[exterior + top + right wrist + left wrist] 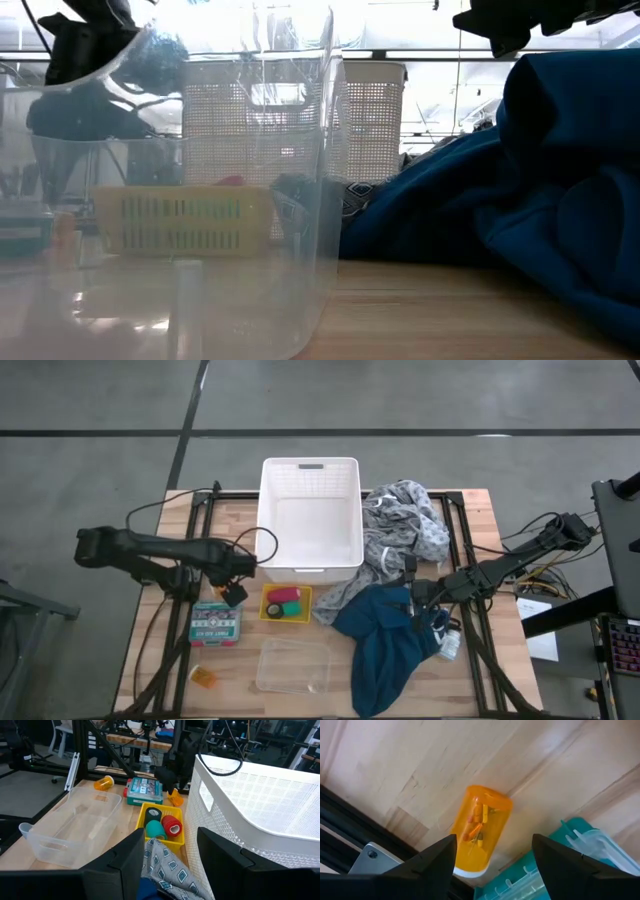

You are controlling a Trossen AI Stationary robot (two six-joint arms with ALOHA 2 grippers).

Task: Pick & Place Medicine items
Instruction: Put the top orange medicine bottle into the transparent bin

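Far left on the desk [150, 650], one orange pill bottle [204, 678] lies alone near the front edge. Just past it, the left hand [233, 592] hovers, fingers spread wide and empty, over a second orange pill bottle [479, 831] lying beside the teal box [215, 623]. Next, the yellow tray [287, 604] holds the dark green roll [153, 813], a teal roll [154, 829] and the pink-red cylinder [172, 825]. Behind stands the white basket [310, 515]. Over on the right, the right hand [418, 600] sits at the teal-blue cloth [390, 645], fingers partly apart, nothing visibly held.
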